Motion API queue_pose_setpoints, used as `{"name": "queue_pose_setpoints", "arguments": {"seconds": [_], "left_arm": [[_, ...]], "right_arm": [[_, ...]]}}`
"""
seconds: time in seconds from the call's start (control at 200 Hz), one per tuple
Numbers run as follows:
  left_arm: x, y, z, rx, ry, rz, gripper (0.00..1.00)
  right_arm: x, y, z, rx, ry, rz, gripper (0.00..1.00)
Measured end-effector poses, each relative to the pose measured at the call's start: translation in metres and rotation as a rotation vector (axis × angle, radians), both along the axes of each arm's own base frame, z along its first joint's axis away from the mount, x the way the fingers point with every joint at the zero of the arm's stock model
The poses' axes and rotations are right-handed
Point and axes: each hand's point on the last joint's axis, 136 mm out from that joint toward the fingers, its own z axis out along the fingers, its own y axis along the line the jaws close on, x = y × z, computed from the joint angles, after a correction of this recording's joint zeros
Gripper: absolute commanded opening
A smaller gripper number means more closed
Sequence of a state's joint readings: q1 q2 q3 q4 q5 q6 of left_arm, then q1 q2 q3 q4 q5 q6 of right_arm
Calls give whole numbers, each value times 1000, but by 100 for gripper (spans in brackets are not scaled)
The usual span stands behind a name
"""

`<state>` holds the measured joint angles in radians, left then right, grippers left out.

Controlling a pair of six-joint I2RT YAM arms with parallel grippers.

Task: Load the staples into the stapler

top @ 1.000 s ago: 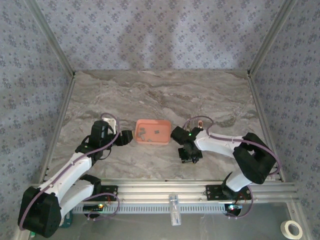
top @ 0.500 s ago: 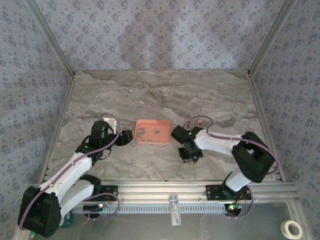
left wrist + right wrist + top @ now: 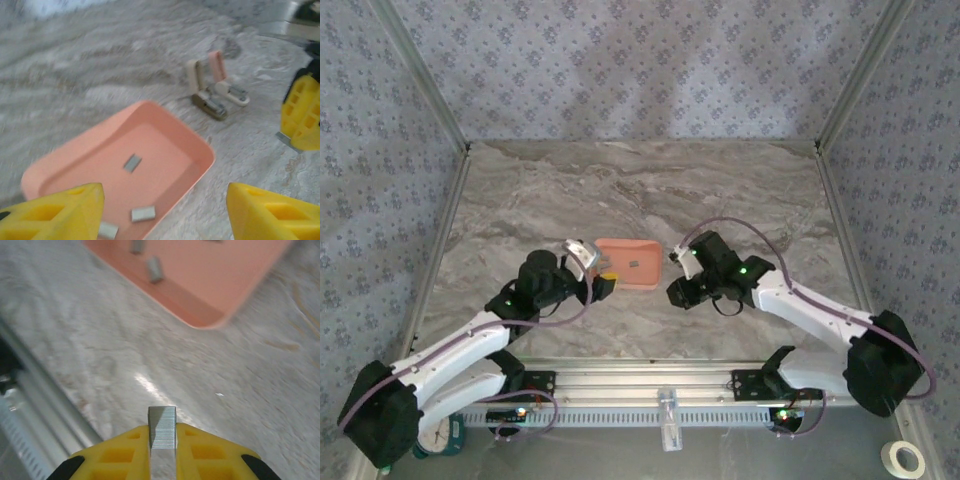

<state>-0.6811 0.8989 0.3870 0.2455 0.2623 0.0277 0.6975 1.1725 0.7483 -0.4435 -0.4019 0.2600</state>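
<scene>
The salmon tray (image 3: 165, 145) holds loose grey staples (image 3: 132, 163), with two more (image 3: 143, 214) near its front rim. Past the tray lies the small pink-and-white stapler (image 3: 215, 92), hinged open with its pink top raised and the grey channel showing. My left gripper (image 3: 165, 222) hovers open over the tray's near corner with nothing between its yellow fingers (image 3: 55, 215). My right gripper (image 3: 162, 440) is shut on a grey staple strip (image 3: 162, 427) above bare table, beside the tray (image 3: 210, 275). From above, the left gripper (image 3: 604, 285) and right gripper (image 3: 677, 293) flank the tray (image 3: 638, 250).
The marble table (image 3: 640, 190) stretches out behind the tray, with patterned walls around it. An aluminium rail (image 3: 660, 375) runs along the near edge. The right gripper's yellow finger (image 3: 302, 115) shows at the right edge of the left wrist view, close to the stapler.
The left gripper has swung right to the tray's near-left corner. The right arm has straightened, and its gripper has moved up and left toward the tray's right end.
</scene>
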Motion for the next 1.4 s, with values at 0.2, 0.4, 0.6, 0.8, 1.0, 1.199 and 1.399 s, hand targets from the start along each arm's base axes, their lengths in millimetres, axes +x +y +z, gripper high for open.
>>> {"name": "queue_pose_setpoints", "arguments": {"seconds": [0.2,0.4,0.6,0.8,1.0,1.199,1.399], "left_arm": [[-30,-37,16,76,-287,-236,65],[-41,-53,20,133,-471,-345,63],[-50,-67,8,178,-540,-431,59],[-50,-77,10,175,-588,-458,58],[-45,-83,23,139,-637,-441,57],[-47,-94,35,108,-671,-464,54],[-51,-99,36,101,-684,-483,49]], "right_arm": [[-3,12,36,221,-25,107,18],[-8,18,52,347,-8,168,18],[-10,23,64,433,-5,199,19],[-8,25,74,487,-11,203,19],[-7,25,81,521,-15,201,19],[-6,24,83,541,-16,194,19],[-5,23,84,555,-17,186,19]]}}
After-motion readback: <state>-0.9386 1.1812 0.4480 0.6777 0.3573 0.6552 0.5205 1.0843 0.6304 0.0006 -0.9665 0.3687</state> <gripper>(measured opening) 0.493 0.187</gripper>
